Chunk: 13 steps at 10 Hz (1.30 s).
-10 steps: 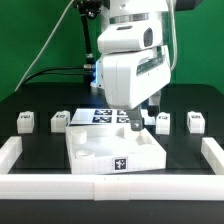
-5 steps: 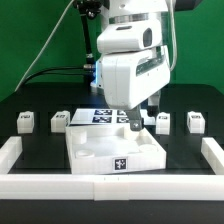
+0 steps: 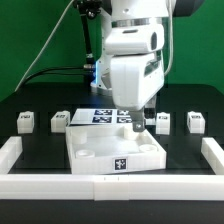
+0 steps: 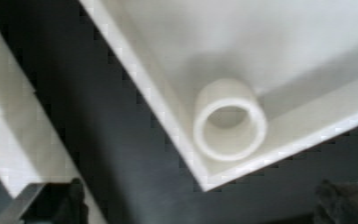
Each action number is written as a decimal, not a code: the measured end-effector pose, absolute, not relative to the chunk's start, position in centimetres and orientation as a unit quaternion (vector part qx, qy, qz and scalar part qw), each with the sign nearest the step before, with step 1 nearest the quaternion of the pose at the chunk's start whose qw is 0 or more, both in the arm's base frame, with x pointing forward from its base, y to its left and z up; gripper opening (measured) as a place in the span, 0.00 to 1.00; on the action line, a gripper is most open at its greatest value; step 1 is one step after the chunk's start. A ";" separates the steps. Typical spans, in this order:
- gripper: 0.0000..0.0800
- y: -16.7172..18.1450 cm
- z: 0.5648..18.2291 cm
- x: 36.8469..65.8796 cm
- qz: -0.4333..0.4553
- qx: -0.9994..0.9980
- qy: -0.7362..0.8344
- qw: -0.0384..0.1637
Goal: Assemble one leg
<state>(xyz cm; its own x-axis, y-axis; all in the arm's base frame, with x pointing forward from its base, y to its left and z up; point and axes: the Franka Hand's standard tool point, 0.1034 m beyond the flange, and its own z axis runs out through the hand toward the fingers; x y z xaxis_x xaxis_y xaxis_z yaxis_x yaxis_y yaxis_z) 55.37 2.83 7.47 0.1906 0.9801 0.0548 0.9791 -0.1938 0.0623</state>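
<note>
Four small white legs with tags stand in a row at the back of the table: two at the exterior view's left (image 3: 25, 121) (image 3: 59, 120), two at the right (image 3: 163, 121) (image 3: 194, 121). The large white square panel (image 3: 100, 148) lies in the middle. My gripper (image 3: 137, 123) hangs low over the panel's front right corner. In the wrist view that corner and its round hole (image 4: 229, 125) fill the frame, and my gripper (image 4: 194, 205) is open and empty, with one dark fingertip (image 4: 41, 204) on each side.
The marker board (image 3: 103, 115) lies behind the panel, partly hidden by the arm. A white U-shaped rail (image 3: 12, 152) borders the black table on the left, right and front. Cables hang behind the arm.
The hand has turned about its upright axis and now faces the camera more squarely. The fingers stay over the same panel corner. The parts have not moved.
</note>
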 end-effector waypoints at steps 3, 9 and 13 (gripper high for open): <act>0.81 2.8 7.0 54.4 0.008 0.738 0.675 0.012; 0.81 2.0 6.0 52.0 0.015 0.675 0.738 0.020; 0.81 -2.0 5.7 48.0 -0.002 0.658 0.753 0.013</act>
<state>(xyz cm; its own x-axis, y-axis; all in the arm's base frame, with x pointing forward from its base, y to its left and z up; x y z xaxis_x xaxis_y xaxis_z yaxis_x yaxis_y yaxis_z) 48.00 -1.99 5.70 -0.1338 0.9908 -0.0226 0.9909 0.1341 0.0141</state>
